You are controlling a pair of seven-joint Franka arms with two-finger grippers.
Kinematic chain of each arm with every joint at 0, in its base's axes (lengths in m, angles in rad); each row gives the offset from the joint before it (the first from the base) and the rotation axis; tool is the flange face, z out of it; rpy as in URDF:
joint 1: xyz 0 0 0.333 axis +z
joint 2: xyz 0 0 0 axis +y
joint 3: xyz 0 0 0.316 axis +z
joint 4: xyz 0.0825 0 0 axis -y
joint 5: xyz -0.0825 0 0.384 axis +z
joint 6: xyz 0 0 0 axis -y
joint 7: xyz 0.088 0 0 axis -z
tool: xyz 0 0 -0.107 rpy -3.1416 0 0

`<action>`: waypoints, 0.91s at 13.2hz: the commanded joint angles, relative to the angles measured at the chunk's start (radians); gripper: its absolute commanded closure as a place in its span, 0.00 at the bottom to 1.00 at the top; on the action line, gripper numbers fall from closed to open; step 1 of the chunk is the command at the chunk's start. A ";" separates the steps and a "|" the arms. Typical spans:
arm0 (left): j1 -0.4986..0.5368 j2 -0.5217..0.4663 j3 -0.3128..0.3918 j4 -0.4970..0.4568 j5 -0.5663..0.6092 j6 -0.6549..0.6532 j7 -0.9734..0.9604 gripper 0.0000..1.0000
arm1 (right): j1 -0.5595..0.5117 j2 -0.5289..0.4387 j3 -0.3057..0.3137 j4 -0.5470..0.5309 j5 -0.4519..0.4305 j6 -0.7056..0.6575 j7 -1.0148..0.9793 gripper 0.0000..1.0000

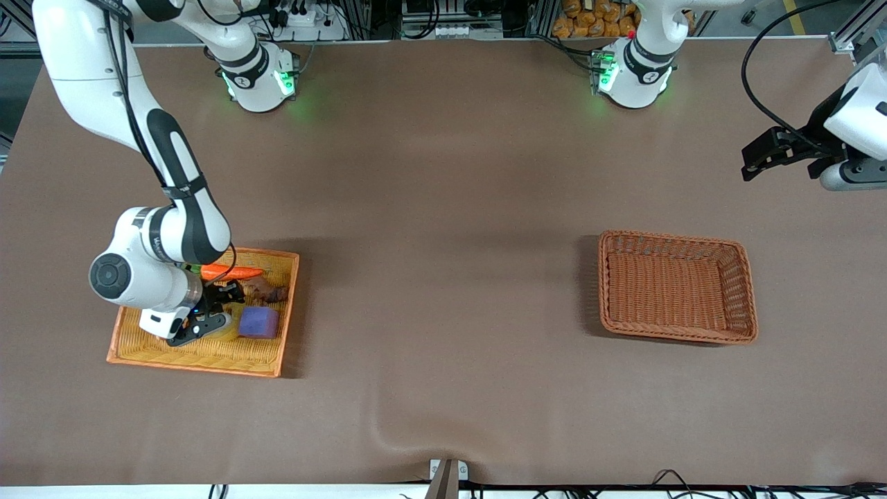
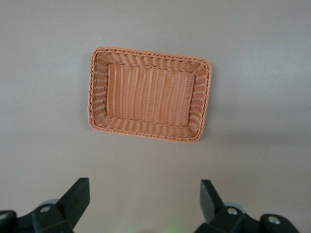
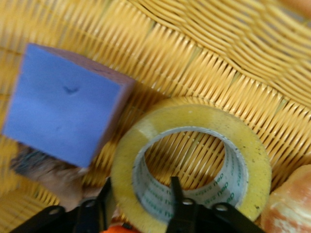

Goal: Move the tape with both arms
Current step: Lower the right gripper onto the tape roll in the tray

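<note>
R gripper [image 1: 208,324] is down in the orange tray [image 1: 208,357] at the right arm's end of the table. Its fingers straddle the wall of the tape [image 3: 192,165], one inside the grey core, one outside, w/ the wall not yet pinched between them. Still closing on the roll; the roll sits flat on the tray weave, not lifted. Tape lies just beside the purple cube [image 3: 63,104], which is touching or nearly touching it. A carrot [image 1: 232,272] and a brown item are also in the tray, closer to the robot bases.

To do this step well (my read): make the pinch firm and centred on the wall, then lift straight up so the roll doesn't drag the cube or catch the tray rim. Risk: the slick tape pivots on a one-wall grip.

L gripper [image 2: 146,204] waits high over the table's edge at the left arm's end, fingers spread apart, holding nothing. The brown wicker basket [image 1: 675,242] below it holds nothing.

Surface: brown mat over the table [image 1: 443,173], w/ a wrinkle near the front camera edge. Room: cables, a power strip, shelving along the base side.
</note>
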 commanded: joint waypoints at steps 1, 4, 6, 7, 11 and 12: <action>-0.005 0.002 0.003 0.015 -0.022 -0.016 0.001 0.00 | -0.002 -0.067 0.008 0.064 0.016 -0.132 -0.030 1.00; -0.016 0.031 0.005 0.016 -0.021 -0.013 -0.005 0.00 | 0.011 -0.099 0.013 0.159 0.016 -0.286 0.023 1.00; -0.011 0.031 0.003 0.015 -0.021 -0.013 -0.005 0.00 | 0.028 -0.100 0.010 0.202 0.016 -0.347 0.036 1.00; -0.013 0.031 0.005 0.015 -0.021 -0.013 -0.005 0.00 | 0.020 -0.087 0.008 0.199 0.013 -0.329 0.033 1.00; -0.016 0.045 0.005 0.016 -0.021 -0.008 -0.005 0.00 | 0.023 0.021 0.007 0.152 0.004 -0.170 0.022 0.46; -0.017 0.046 0.005 0.018 -0.021 -0.004 -0.005 0.00 | 0.021 0.040 0.007 0.152 0.004 -0.159 0.021 0.42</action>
